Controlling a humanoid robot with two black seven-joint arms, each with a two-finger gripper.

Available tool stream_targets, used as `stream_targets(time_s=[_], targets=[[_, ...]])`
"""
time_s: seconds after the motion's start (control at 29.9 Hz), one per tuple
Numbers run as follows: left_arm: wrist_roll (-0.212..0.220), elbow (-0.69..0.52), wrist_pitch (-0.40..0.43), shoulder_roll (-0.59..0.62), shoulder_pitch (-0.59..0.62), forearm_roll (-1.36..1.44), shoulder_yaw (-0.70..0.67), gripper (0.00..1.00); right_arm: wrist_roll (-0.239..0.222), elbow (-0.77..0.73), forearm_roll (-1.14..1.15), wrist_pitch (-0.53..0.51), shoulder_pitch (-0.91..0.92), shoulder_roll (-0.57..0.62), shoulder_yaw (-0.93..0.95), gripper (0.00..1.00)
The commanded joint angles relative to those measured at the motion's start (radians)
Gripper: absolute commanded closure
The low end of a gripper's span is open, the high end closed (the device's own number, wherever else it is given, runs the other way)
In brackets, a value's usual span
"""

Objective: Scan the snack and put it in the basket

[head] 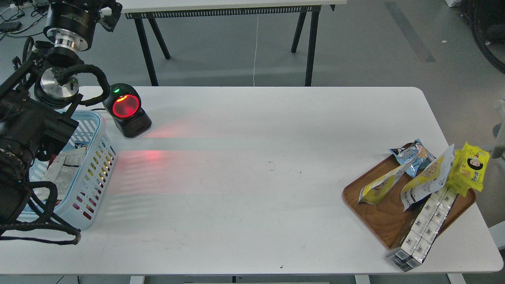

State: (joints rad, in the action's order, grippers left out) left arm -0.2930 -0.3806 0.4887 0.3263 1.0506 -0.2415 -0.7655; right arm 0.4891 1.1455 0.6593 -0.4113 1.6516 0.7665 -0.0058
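Observation:
Two like snack pouches lie on the brown wooden tray [378, 221] at the right: one [428, 177] leans upright, grey-white with a yellow bean panel, and the other [379, 186] lies flatter to its left. The light-blue basket [94, 165] stands at the table's left edge, partly hidden by my left arm, with a white printed pack [63, 171] inside. My left gripper [105, 11] is raised at the top left, behind the basket, dark and partly cut off by the frame. My right gripper is out of view.
A black scanner [127, 110] with a glowing red window stands right of the basket and casts red light on the table. The tray also holds a light-blue bag [410, 154], bright yellow cartoon-face packs [473, 165] and a long white boxed pack [426, 225] overhanging the tray.

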Motion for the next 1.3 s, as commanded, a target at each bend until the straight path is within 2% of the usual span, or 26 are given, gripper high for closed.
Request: stream_targets(time_s=[0.0, 0.13, 0.3, 0.47, 0.73, 0.93, 1.07, 1.27], targets=[[0.000, 0.000, 0.000, 0.002, 0.000, 0.001, 0.002, 0.00, 0.000, 0.078, 0.144, 0.002, 0.108, -0.004, -0.110, 0.01], [-0.003, 0.002, 0.000, 0.000, -0.003, -0.001, -0.001, 0.00, 0.000, 0.146, 0.259, 0.000, 0.183, -0.025, -0.218, 0.01], [-0.048, 0.002, 0.000, 0.002, -0.003, -0.001, 0.002, 0.00, 0.000, 0.223, 0.480, 0.002, 0.253, -0.068, -0.344, 0.01], [-0.048, 0.005, 0.000, 0.004, -0.003, 0.001, 0.003, 0.00, 0.000, 0.325, 0.707, 0.002, 0.304, -0.090, -0.434, 0.02], [-0.049, 0.008, 0.000, 0.005, -0.001, 0.002, 0.003, 0.00, 0.000, 0.456, 0.908, 0.005, 0.367, -0.160, -0.551, 0.02], [-0.051, 0.008, 0.000, 0.008, -0.001, 0.002, 0.003, 0.00, 0.000, 0.565, 1.092, 0.008, 0.370, -0.168, -0.635, 0.02], [-0.051, 0.008, 0.000, 0.008, -0.003, 0.002, 0.005, 0.00, 0.000, 0.576, 1.284, 0.017, 0.369, -0.156, -0.733, 0.02], [-0.051, 0.008, 0.000, 0.010, -0.001, 0.002, 0.003, 0.00, 0.000, 0.576, 1.447, 0.066, 0.358, -0.121, -0.821, 0.05]])
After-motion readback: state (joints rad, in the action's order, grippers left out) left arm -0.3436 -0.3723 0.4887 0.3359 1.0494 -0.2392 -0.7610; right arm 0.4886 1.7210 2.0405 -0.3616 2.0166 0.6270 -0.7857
